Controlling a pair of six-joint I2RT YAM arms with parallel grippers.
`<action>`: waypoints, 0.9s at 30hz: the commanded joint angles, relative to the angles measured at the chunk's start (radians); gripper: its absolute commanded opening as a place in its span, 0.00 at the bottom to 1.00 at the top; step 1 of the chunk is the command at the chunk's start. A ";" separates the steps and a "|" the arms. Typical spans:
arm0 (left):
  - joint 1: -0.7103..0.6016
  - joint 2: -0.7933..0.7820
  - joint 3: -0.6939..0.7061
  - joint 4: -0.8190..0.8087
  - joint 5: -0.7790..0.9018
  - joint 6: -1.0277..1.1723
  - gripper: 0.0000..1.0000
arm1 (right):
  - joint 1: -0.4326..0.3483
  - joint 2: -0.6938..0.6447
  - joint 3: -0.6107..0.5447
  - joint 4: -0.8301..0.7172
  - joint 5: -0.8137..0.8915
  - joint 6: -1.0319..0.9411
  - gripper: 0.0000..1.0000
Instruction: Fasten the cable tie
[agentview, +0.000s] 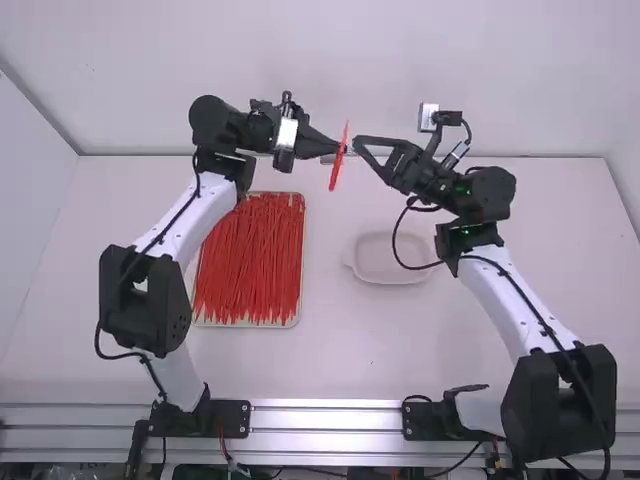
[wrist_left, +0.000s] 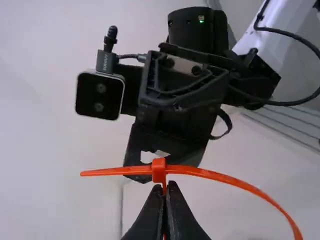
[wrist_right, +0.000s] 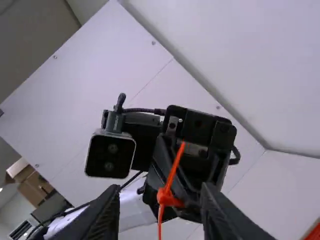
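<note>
Rising from their bases at the near edge of the white tabletop (agentview: 90, 250), two arms meet in mid-air over its far side. Closest to the bases, a pale tray (agentview: 250, 325) on the left carries a heap of red cable ties (agentview: 250, 258), and a shallow white dish (agentview: 352, 262) sits to its right, apart from it. Beyond them, well above the surface, the left gripper (agentview: 322, 152) has its fingers (wrist_left: 150, 215) pressed together on a single red cable tie (agentview: 340, 157). The tie's square head sits just past the fingertips and its strap arcs out to either side. The right gripper (agentview: 360, 148) faces it from the opposite side, fingers (wrist_right: 107, 215) spread wide, the tie just in front of them.
</note>
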 joint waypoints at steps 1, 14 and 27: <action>0.002 -0.007 -0.006 -0.003 0.025 -0.093 0.02 | 0.000 0.000 0.017 0.008 -0.002 0.003 0.45; -0.052 -0.007 -0.058 0.012 0.025 -0.312 0.02 | 0.027 0.000 0.017 0.008 -0.008 -0.001 0.51; -0.045 -0.008 -0.097 0.140 0.025 -0.409 0.02 | -0.020 0.000 0.017 -0.010 -0.087 0.004 0.49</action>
